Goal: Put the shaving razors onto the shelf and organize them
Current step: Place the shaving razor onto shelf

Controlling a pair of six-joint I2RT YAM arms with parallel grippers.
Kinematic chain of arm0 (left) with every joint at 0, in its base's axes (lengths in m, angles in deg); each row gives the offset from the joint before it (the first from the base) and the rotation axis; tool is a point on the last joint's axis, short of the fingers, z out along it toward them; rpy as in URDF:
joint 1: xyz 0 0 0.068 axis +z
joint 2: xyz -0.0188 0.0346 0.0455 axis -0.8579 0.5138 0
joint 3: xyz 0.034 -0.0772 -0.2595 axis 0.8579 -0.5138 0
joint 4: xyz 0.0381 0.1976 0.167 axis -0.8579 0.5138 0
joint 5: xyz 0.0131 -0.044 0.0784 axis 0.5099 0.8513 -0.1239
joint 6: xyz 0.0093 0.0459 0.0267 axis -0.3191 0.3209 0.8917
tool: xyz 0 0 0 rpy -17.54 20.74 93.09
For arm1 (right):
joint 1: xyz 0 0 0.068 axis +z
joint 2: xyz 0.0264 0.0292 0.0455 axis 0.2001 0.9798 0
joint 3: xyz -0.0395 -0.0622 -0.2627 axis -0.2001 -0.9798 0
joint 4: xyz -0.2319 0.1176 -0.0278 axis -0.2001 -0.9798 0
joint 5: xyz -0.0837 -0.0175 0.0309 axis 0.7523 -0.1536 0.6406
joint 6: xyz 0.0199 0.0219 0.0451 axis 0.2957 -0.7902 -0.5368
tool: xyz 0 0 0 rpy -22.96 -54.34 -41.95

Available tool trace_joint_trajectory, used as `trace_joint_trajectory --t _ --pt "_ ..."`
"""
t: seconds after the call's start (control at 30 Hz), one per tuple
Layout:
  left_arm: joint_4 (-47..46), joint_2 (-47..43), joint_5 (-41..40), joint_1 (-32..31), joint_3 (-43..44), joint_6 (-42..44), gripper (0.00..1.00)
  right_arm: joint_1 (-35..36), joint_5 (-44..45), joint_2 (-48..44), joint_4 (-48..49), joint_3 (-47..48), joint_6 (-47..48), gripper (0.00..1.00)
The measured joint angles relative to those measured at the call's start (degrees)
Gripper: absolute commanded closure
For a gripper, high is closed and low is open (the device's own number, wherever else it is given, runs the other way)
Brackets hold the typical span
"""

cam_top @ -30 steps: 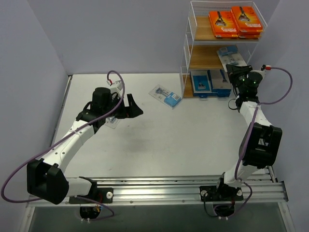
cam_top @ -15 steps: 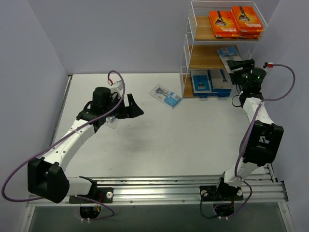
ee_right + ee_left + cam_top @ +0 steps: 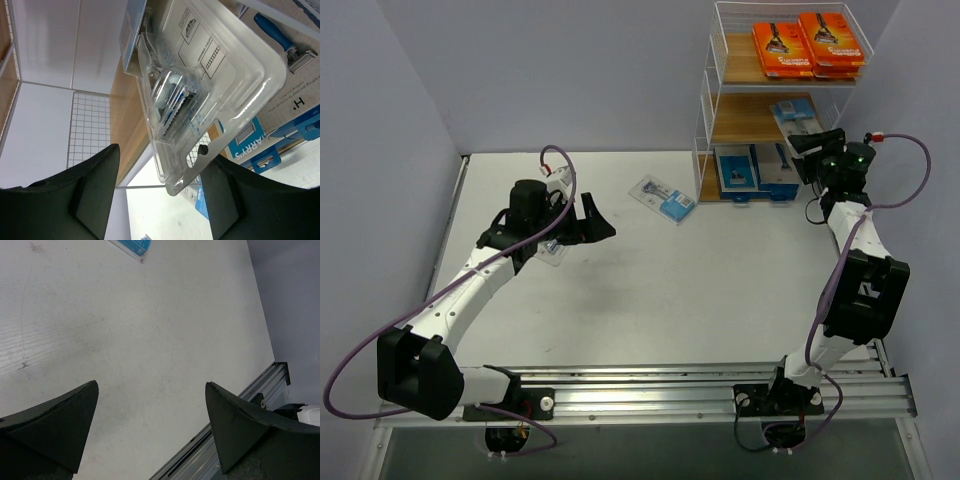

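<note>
Your right gripper (image 3: pixel 165 155) jaws stand apart, holding nothing; the clear blister pack (image 3: pixel 200 75) lies just ahead on the shelf (image 3: pixel 742 118), middle tier. Your left gripper (image 3: pixel 151 384) jaws gape wide, empty, above the table (image 3: pixel 670 290). The orange boxes (image 3: pixel 810 42) and blue-and-grey boxes (image 3: pixel 755 168) sit shelved; by my judgement a blue-card pack (image 3: pixel 662 198) and a second pack (image 3: pixel 552 250) are left for you to fetch.

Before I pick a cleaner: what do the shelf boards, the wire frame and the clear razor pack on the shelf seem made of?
The shelf boards look like light-brown wood or wood laminate, matt without glare. The wire frame is thin and white, probably coated metal. The clear pack is glossy moulded plastic: see-through, with bright highlights.
</note>
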Motion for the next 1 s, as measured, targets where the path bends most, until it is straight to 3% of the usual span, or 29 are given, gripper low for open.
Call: trace_joint_trajectory --t 0.63,1.0 --pt "-0.4 0.7 1.3 0.7 0.0 -0.9 0.03 -0.8 -0.6 -2.6 -4.6 0.7 3.3 0.44" --pt "-0.1 0.9 -0.1 1.5 0.0 -0.1 0.03 -1.2 -2.1 -6.7 -6.7 0.3 4.9 0.35"
